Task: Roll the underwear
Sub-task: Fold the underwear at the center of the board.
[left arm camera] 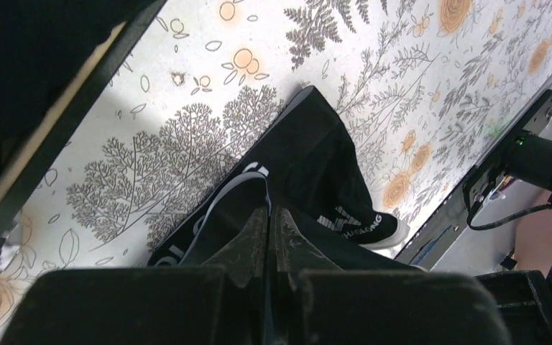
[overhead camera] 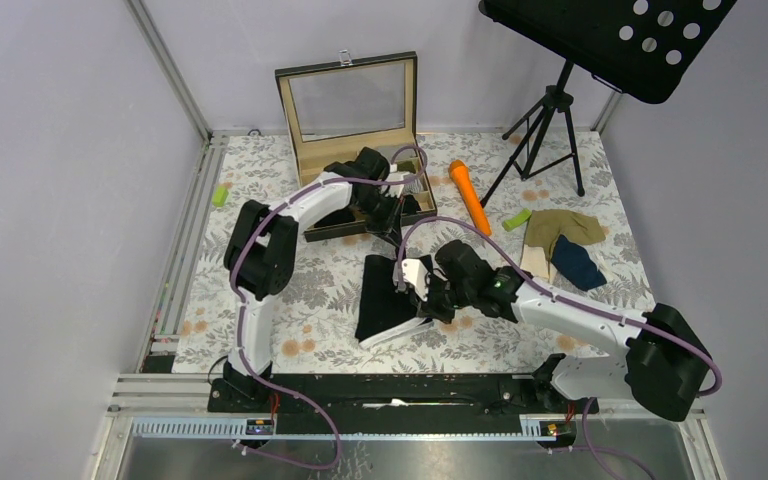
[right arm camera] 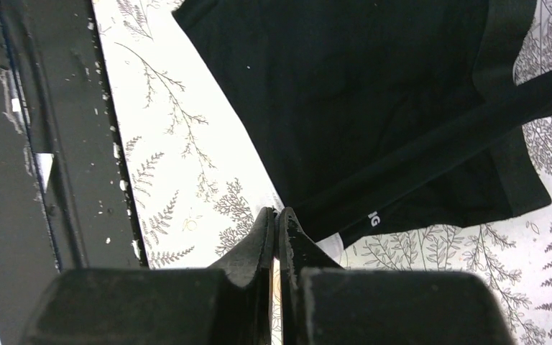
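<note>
Clamping black underwear (left arm camera: 309, 158): left pincer (left arm camera: 269, 215), right pincer (right arm camera: 277, 217); olive pair (overhead camera: 560, 228) only overhead.

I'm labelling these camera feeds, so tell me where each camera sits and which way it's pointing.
Top external: above and behind the bases, looking down on the table; left arm and right arm show.
Left wrist: on the left arm, facing down past the shut left claw at the black underwear.
Right wrist: on the right arm, facing down past the shut right claw at that underwear.
Shared: all three show the underwear.
</note>
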